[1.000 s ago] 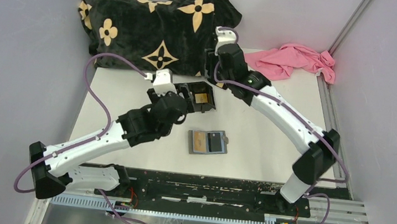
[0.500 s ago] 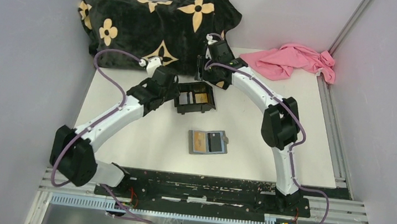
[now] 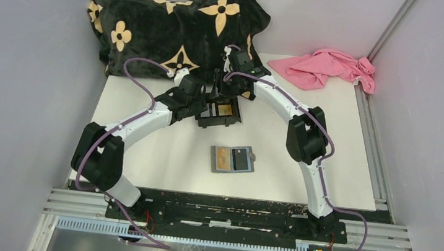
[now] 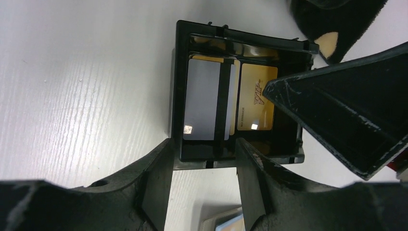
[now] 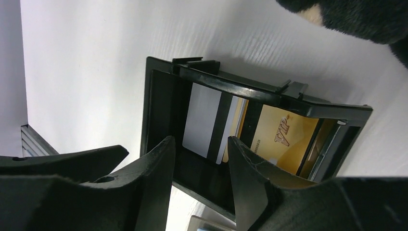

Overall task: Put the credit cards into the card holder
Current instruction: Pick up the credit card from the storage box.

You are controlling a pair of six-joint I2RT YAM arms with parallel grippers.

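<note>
The grey card holder (image 3: 231, 170) lies open on the table with a gold card (image 3: 223, 158) and a black card (image 3: 241, 158) in it. Behind it a black plastic box (image 3: 216, 122) holds a silvery card with a black stripe (image 4: 204, 103) and a gold card (image 4: 257, 103). My left gripper (image 3: 200, 103) (image 4: 203, 144) stands open at the box's near left corner, one finger outside the left wall. My right gripper (image 3: 218, 91) (image 5: 199, 142) hangs open over the box's edge, the silvery card (image 5: 202, 122) just beyond its tips. Neither holds anything.
A black blanket with tan flowers (image 3: 174, 27) lies at the back, close behind the box. A pink cloth (image 3: 328, 68) is at the back right. Grey walls close in both sides. The right gripper's finger (image 4: 337, 110) overhangs the box in the left wrist view.
Both arms have stretched forward and come down to the black box. The left jaws have narrowed. Box and card holder have not moved.
</note>
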